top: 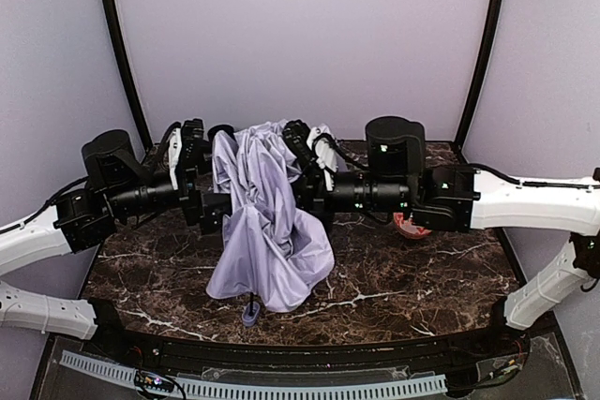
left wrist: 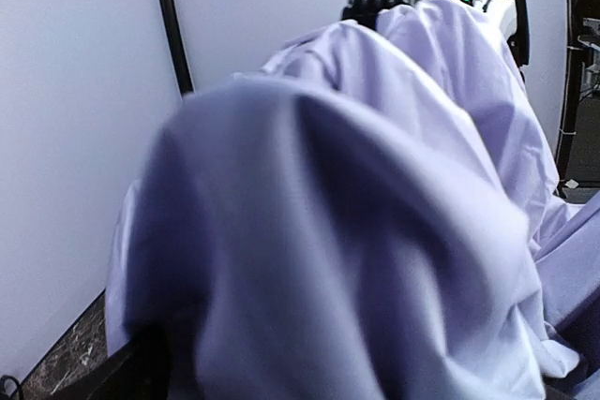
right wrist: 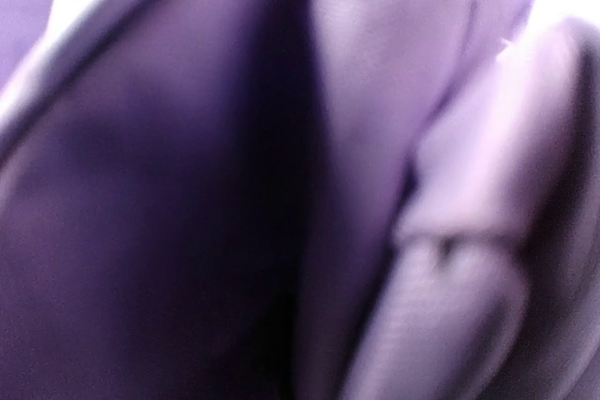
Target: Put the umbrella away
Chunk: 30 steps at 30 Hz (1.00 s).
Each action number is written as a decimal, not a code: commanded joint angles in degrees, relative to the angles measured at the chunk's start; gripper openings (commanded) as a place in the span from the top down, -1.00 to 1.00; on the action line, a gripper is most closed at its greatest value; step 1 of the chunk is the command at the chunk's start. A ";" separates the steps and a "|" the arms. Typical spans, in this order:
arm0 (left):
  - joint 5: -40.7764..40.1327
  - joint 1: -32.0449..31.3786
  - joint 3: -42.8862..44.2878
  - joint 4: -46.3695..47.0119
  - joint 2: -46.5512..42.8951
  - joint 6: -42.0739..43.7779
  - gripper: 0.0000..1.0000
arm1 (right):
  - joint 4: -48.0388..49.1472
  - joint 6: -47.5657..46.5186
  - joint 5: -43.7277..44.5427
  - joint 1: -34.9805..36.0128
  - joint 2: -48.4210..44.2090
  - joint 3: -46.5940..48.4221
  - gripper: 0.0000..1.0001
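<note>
We judge the step in hand to be gathering the loose canopy so it can be wrapped tight. The umbrella (top: 267,222) hangs at the centre of the top view, draped as a slack lavender sheet between the 2 arms, with its small handle (top: 251,311) resting low, toward the bottom centre of the frame. The left gripper (top: 214,210) meets the cloth from the left and the right gripper (top: 309,196) from the right. Fabric covers both sets of fingers, and while the left is wide apart, we cannot tell whether the right is apart, together or clamped on cloth. The right wrist view is filled with blurred folds and gives us no help. To do this well, we would secure 1 firm hold near the shaft before the other arm sweeps the folds inward. We would move slowly, because thin fabric like this will probably slip and billow rather than stay where it is pushed. The worktop (top: 422,278) is dark marble with white veins, likely smooth, so the handle may slide if dragged. A red-patterned bowl (top: 408,225) sits mid-right, partly hidden behind the right arm and close enough to be nudged. Pale walls (top: 300,35) close in the back and sides, with 2 black posts (top: 122,53) rising along them, and a pale cable tray (top: 281,387) runs across the bottom edge.
</note>
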 commanded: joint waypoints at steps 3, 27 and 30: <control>-13.01 1.13 0.59 -6.06 -5.68 0.48 -0.98 | 8.95 3.61 18.35 -0.57 -10.44 -8.82 1.00; -13.52 -5.06 5.07 2.92 1.76 -18.41 -0.98 | -4.19 4.77 38.52 -1.40 -2.52 3.39 1.00; -21.71 -4.26 6.62 4.13 3.52 -15.16 -0.98 | -4.53 0.27 27.87 -0.50 -2.87 4.05 1.00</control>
